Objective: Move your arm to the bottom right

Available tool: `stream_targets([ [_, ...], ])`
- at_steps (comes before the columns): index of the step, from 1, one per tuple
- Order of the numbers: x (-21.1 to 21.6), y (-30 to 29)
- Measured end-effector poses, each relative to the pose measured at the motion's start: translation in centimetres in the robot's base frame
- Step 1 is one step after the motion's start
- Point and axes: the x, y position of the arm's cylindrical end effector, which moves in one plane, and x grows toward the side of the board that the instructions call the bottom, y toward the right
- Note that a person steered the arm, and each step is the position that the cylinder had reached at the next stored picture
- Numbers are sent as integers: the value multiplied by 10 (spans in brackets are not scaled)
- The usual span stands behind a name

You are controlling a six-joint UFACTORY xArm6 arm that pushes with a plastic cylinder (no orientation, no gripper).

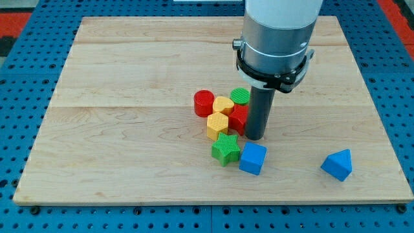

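My tip (254,138), the lower end of a straight dark rod under a wide grey arm housing (275,45), rests on a pale wooden board (129,149) a little right of the board's middle; it is a plain rod with no jaws, so nothing opens or closes and it holds nothing; its left side sits against, or just beside, a red block (238,120) whose shape is partly hidden.

That red block belongs to a tight cluster to the tip's left; a green cylinder (240,96) stands at the cluster's top, a red cylinder (204,103) at its left, and two yellow blocks, one upper (223,105) and one lower (217,125), fill the middle; a green star (225,149) lies at the cluster's bottom; a blue cube (252,158) sits touching or just beside the star, directly below the tip.

A blue triangular block (337,164) lies well apart, near the board's bottom right; that corner is where the arm is meant to go, and the tip is not there yet.

The blocks are probably bunched from pushing; a diagonal move down and right would likely pass right of the blue cube, though it could nudge the triangular block; the board rests on a blue perforated table (394,97).
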Motion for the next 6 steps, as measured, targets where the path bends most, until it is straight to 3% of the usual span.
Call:
stream_targets([
  [2,-1,11],
  [3,-13,55],
  [4,21,149],
  [5,80,184],
  [6,80,146],
])
